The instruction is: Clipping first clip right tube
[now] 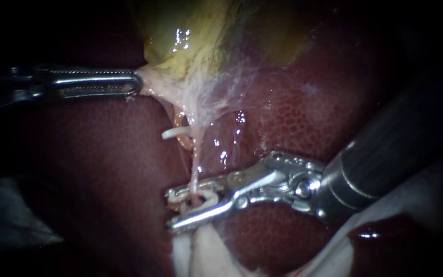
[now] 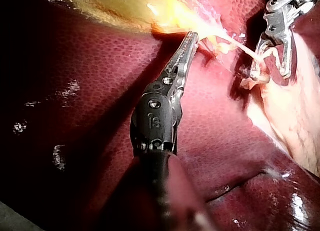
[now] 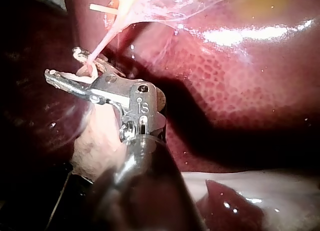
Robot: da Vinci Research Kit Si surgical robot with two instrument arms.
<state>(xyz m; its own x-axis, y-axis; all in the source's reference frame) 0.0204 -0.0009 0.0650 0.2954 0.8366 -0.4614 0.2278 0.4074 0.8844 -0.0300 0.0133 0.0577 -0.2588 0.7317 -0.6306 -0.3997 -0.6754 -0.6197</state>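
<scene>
Lost in shadow at the liver's left edge: most of the shaft of the left instrument, and a grey shape too dim to identify. Cut off toward the upper right: the dark shaft of the right instrument. Impossible to say what the small white sliver is, lying just beside the stretched web of pale tissue.

At the left instrument, ridged steel jaws pressed together on pale tissue at the lower end of the yellow-green gallbladder. Strung from that tissue down across the mottled dark red liver: the thin pale pink tube, taut and straight.

At the right instrument, silver jaws standing apart yet pinching a white clip from both sides, with the tube running through the clip between them. Masked by the jaws and the clip's own loops: just how the clip sits on the tube.

Below the jaws, a whitish band of tissue. Toward the liver's lower right edge, a white sheet and a glossy dark red lobe, both partly behind the right shaft.
</scene>
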